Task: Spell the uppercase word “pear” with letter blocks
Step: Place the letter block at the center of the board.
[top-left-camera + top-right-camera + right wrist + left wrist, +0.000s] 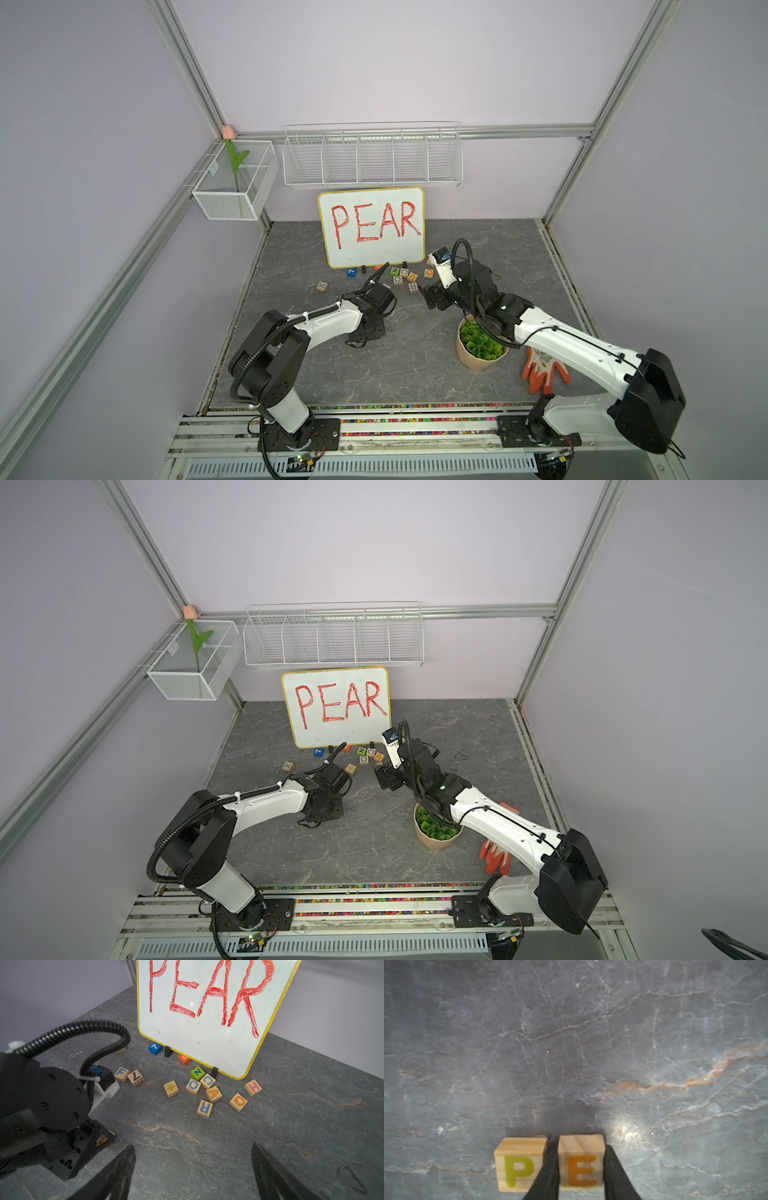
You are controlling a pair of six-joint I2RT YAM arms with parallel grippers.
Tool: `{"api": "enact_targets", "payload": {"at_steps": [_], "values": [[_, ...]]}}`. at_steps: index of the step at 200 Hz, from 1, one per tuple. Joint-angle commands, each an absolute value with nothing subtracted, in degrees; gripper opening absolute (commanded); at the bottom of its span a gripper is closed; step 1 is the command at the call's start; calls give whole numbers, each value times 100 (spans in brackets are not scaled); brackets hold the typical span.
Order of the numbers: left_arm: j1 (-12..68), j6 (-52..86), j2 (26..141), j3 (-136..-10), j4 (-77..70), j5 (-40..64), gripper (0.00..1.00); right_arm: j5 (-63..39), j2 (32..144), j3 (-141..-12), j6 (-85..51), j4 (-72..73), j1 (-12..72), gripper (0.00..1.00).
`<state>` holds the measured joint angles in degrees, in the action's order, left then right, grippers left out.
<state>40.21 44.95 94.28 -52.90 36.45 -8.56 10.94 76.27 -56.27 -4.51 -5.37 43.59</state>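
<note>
E block, seemingly light and rigid, sat clamped side-to-side in left gripper beside P block; right gripper gaped.

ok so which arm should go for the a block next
Right. The right tool is open and empty, facing the A block. The left tool is shut on the E block beside the P block.

The left gripper clamps the E block; the P block sits just beside, at its nine o'clock, on the grey table.
</note>
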Motion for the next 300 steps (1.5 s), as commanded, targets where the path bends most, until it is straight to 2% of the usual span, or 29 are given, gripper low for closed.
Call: {"api": "enact_targets", "payload": {"at_steps": [1, 158, 234, 300], "values": [[3991, 4527, 9418, -5134, 3961, -860, 32, 1143, 7743, -5783, -445, -571, 4402, 89], [3997, 4399, 9293, -5435, 4166, -896, 45, 1248, 7783, -5723, -457, -537, 4433, 89], [4001, 4237, 9111, -5758, 4307, -982, 46, 1300, 7770, -5713, -439, -510, 4431, 89], [3995, 3362, 9325, -6713, 4042, -1122, 50, 2008, 7635, -5704, -469, -593, 4320, 89]]}}
